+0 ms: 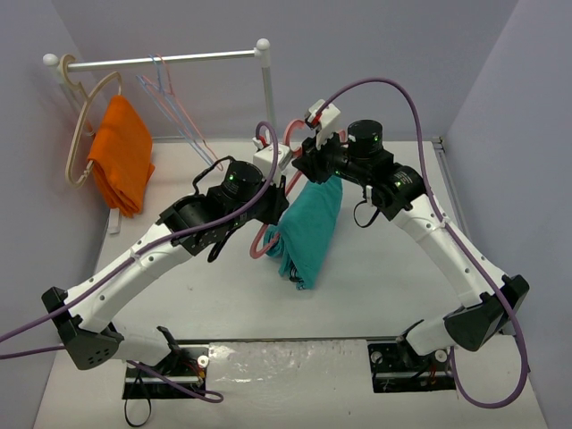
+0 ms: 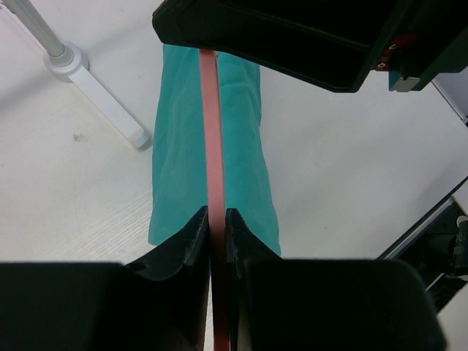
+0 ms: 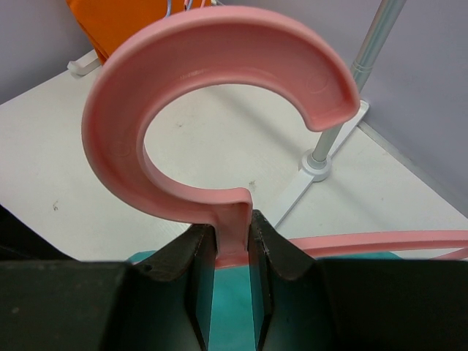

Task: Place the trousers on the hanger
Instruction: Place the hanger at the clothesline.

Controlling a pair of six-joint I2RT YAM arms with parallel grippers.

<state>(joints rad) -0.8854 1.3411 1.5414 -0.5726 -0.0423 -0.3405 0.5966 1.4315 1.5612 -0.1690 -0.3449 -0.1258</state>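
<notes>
Left gripper [image 2: 217, 221]: jaws shut on a thin bar of the salmon-pink hanger [image 3: 124, 102]. Right gripper [image 3: 234, 238]: jaws clamped on the hanger's neck, just under the hook.

The teal trousers [image 1: 311, 234] hang from the hanger between the two wrists, above the table [image 1: 375, 295].

Risk: if the hanger is tilted, the cloth may slide along or off the bar. Uneven pull between the arms may bend the thin plastic.

Not resolved: the fold over the bar is masked by both wrists in the top view, so how evenly the legs hang cannot be judged.
</notes>
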